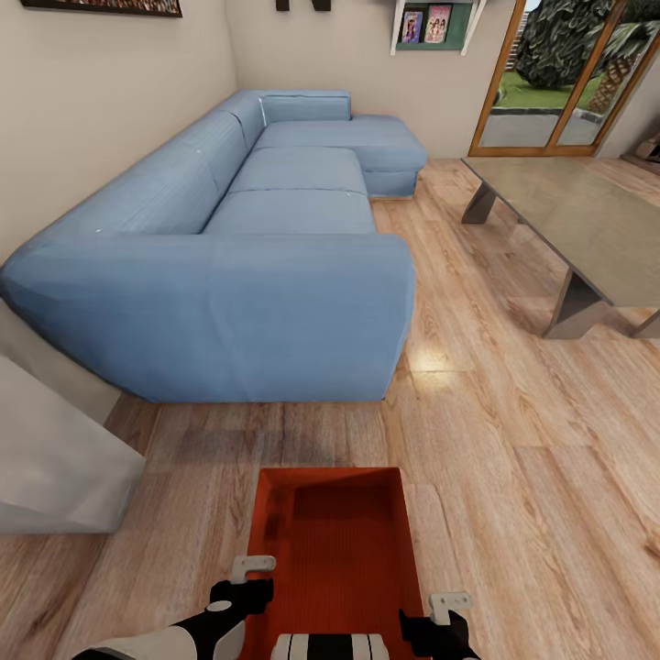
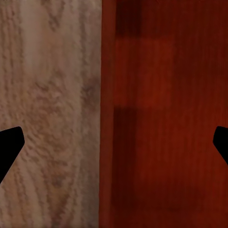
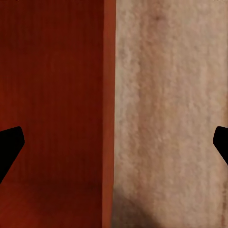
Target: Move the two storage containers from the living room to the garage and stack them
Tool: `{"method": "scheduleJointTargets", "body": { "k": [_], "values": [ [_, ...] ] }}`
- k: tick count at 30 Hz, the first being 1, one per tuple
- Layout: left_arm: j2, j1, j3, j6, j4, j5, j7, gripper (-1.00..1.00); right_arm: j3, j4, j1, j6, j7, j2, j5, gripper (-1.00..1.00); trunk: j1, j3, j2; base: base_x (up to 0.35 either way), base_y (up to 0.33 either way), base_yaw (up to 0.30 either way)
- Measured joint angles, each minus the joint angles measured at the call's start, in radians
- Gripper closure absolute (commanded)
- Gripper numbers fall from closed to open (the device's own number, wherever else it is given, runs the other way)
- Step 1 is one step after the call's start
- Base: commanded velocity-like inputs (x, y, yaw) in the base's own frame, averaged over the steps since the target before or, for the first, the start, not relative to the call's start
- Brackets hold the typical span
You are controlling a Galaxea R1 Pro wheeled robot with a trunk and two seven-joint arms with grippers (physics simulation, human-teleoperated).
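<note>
One orange-red storage container (image 1: 335,541) lies open-topped on the light wood-plank living room floor, right in front of me, its near end hidden behind my trunk. My left gripper (image 1: 243,594) hangs over its left long wall and my right gripper (image 1: 442,628) over its right long wall. The left wrist view shows my left gripper (image 2: 114,145) open, its dark fingertips (image 2: 12,147) wide apart on either side of the container's wall (image 2: 107,118). My right gripper (image 3: 114,145) is likewise open astride the opposite wall (image 3: 109,95). Neither one holds anything.
A blue L-shaped sofa (image 1: 247,247) stands just beyond the container. A grey low table (image 1: 587,229) is at the right, with wood-framed glass doors (image 1: 564,82) behind it. A pale grey block (image 1: 55,458) juts in at the left. Open wood floor (image 1: 513,477) stretches to the right.
</note>
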Motion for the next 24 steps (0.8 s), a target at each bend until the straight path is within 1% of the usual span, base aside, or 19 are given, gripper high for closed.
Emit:
{"method": "scheduleJointTargets", "body": {
  "k": [13, 14, 15, 16, 19, 21, 24],
  "values": [
    [-0.002, 0.0, -0.002, 0.0, 0.0, 0.0, 0.0, -1.0, 0.002, -0.001, 0.0, 0.003, 0.0, 0.0, 0.006, -1.0, 0.0, 0.0, 0.0, 0.0, 0.0, 0.0],
    [-0.002, 0.0, -0.002, 0.0, 0.0, 0.0, 0.0, 1.0, 0.002, -0.001, 0.0, 0.002, 0.0, 0.0, 0.007, -1.0, 0.0, 0.0, 0.0, 0.0, 0.0, 0.0],
    [-0.002, 0.0, -0.002, 0.0, 0.0, 0.0, 0.0, 1.0, 0.002, -0.001, 0.0, 0.002, 0.0, 0.0, 0.007, -1.0, 0.0, 0.0, 0.0, 0.0, 0.0, 0.0],
    [-0.002, 0.0, -0.002, 0.0, 0.0, 0.0, 0.0, 1.0, 0.002, -0.001, 0.0, 0.002, 0.0, 0.0, 0.007, 1.0, 0.0, 0.0, 0.0, 0.0, 0.0, 0.0],
    [-0.002, 0.0, -0.005, 0.0, 0.0, -0.002, -0.001, 1.0, 0.002, -0.001, 0.0, 0.002, 0.0, 0.0, 0.007, 1.0, 0.0, 0.0, 0.0, 0.0, 0.0, 0.0],
    [-0.003, 0.0, -0.009, 0.002, 0.0, -0.015, -0.012, 1.0, 0.009, -0.002, 0.0, 0.002, 0.006, 0.001, 0.007, 1.0, 0.0, 0.0, 0.0, 0.0, 0.0, 0.0],
    [-0.002, 0.0, -0.01, 0.002, 0.0, -0.014, -0.007, 1.0, 0.006, -0.002, 0.0, 0.002, 0.004, 0.001, 0.008, 1.0, 0.0, 0.0, 0.0, 0.0, 0.0, 0.0]
  ]
}}
